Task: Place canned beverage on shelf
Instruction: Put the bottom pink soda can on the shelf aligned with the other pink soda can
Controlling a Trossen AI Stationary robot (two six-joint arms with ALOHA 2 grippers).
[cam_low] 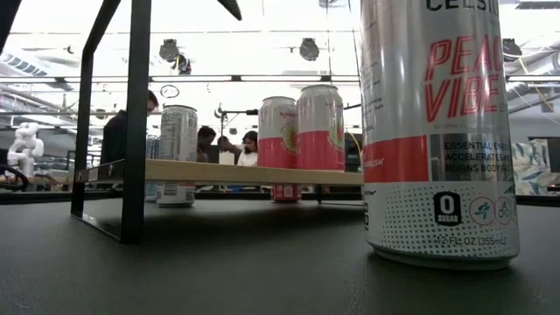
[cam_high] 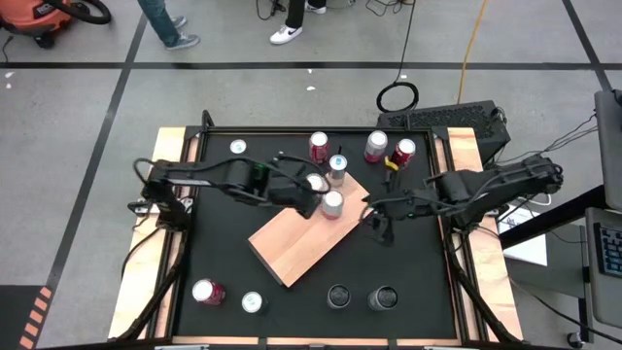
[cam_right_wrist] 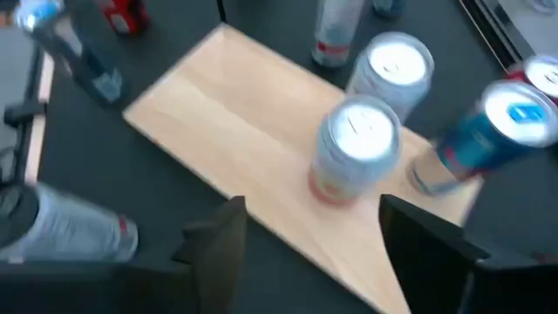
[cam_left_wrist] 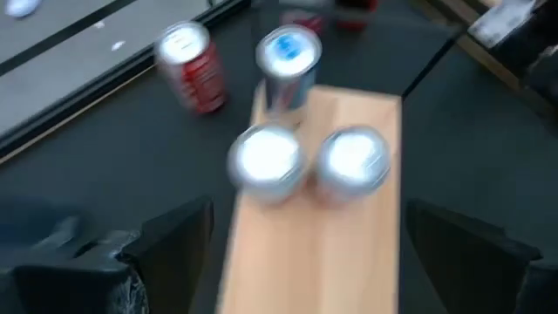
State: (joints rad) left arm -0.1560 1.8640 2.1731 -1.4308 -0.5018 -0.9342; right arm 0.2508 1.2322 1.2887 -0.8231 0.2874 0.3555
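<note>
My left hand (cam_high: pixel 313 197) hangs over the far end of the shelf (cam_high: pixel 292 243), fingers spread wide with nothing between them; from its wrist I look down on two silver-topped cans (cam_left_wrist: pixel 266 162) standing side by side on the wood, neither one touched by my fingers (cam_left_wrist: pixel 174 231). My right hand (cam_high: pixel 374 219) sits just off the shelf's right edge, over the black worktop (cam_high: pixel 408 262), its fingers (cam_right_wrist: pixel 218 231) apart and holding nothing; the nearer of those two cans (cam_right_wrist: pixel 353 148) on the shelf stands ahead of the gap between them, clear of both. The shelf itself lies slantwise in the middle of the worktop, a light wooden board raised on a black frame (cam_low: pixel 136 122), as the low view shows. At its far end a blue-topped can (cam_high: pixel 337 167) stands on the wood, with a red can (cam_high: pixel 319 146) on the worktop beside that. More cans are scattered about: a silver one (cam_high: pixel 376 146) and a red one (cam_high: pixel 403 151) near the far right, one (cam_high: pixel 238 148) at the far left, a red (cam_high: pixel 207 292) and a silver (cam_high: pixel 252 302) at the near left, and two dark-topped ones (cam_high: pixel 338 296) along the near edge. A big white can (cam_low: pixel 437 131) marked with pink lettering fills the right of the low view.
</note>
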